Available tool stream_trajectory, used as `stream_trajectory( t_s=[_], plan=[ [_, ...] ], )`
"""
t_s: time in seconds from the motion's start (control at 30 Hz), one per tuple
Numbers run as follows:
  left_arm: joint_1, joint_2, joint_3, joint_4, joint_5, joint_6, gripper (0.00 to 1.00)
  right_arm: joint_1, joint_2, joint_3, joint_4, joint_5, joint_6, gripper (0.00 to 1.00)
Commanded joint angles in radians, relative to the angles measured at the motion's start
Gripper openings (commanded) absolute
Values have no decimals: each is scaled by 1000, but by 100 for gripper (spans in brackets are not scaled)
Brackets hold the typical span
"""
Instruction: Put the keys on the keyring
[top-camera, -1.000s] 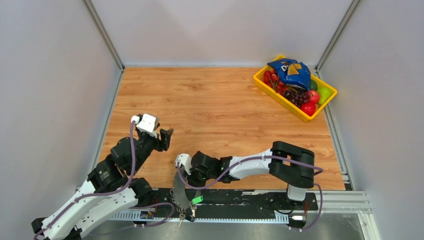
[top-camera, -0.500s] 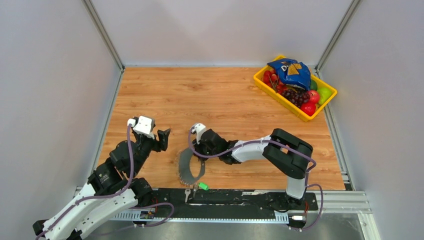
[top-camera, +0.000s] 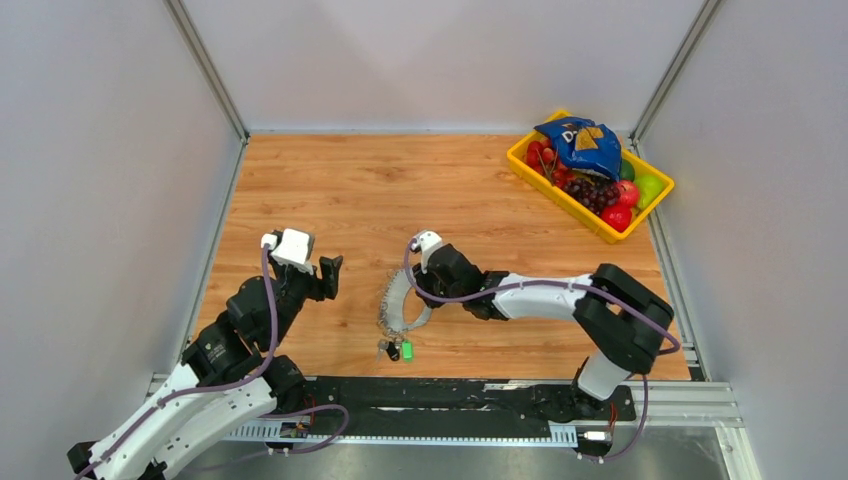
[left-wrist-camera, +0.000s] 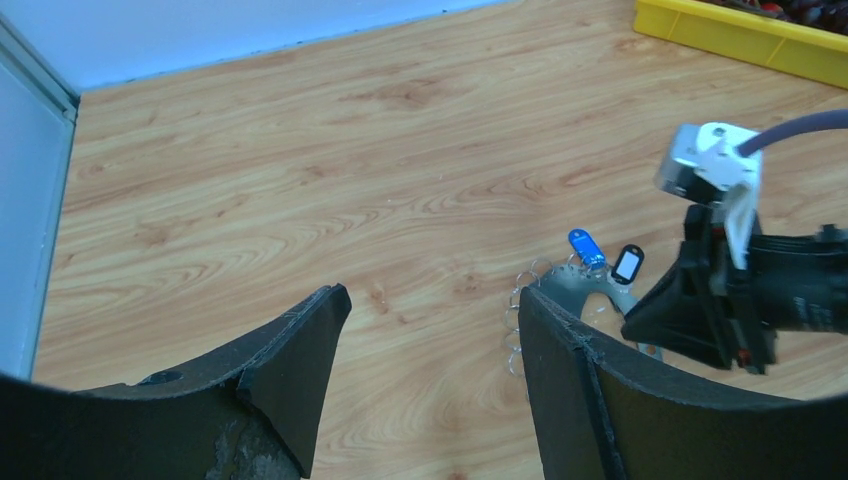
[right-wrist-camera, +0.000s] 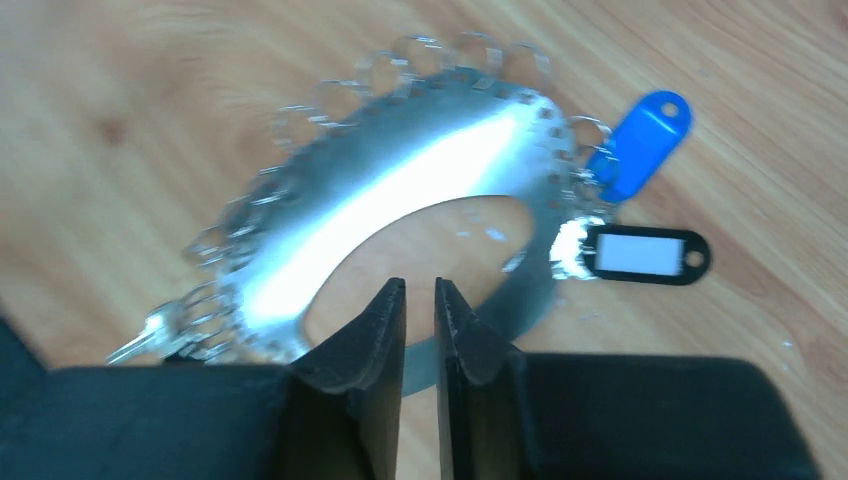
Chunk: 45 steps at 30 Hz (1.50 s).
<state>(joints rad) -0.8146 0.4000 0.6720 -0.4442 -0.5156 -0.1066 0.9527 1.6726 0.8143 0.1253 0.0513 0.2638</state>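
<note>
Wood-grain table (top-camera: 420, 180) enclosed by plain grey walls (top-camera: 100, 150)

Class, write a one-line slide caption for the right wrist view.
Narrowly parted fingers at the rim of the keyring, with a blue tag and a black tag at its edge.

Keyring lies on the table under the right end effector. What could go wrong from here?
1. The right end effector sits over the keyring with its jaws only narrowly apart; pulling away could snag and drag it.
2. The green tag lies near the front edge of the table; a drag that way might tip the keys off.
</note>
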Motion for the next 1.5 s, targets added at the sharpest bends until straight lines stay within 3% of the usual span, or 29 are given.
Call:
stream_trajectory(
  t_s=[0.0, 0.13, 0.27, 0.73, 1.13, 1.47],
  plan=[
    [16, 7, -9, 30, 31, 2, 74, 93, -145, 30, -54, -71, -89, 23],
    [17, 6, -8, 32, 35, 2, 74, 123, -190, 36, -101, -191, -172, 33],
    [17, -10, -7, 29, 25, -3, 74, 153, -206, 8, -121, -226, -285, 37],
    [17, -67, -9, 13, 18, -11, 74, 292, -159, -106, 161, -89, -649, 44],
    [17, -100, -15, 12, 19, -18, 76, 308, -46, -56, 191, -52, -807, 43],
    [18, -111, -20, 19, 25, -18, 77, 315, -4, -21, 143, -107, -820, 40]
  ],
)
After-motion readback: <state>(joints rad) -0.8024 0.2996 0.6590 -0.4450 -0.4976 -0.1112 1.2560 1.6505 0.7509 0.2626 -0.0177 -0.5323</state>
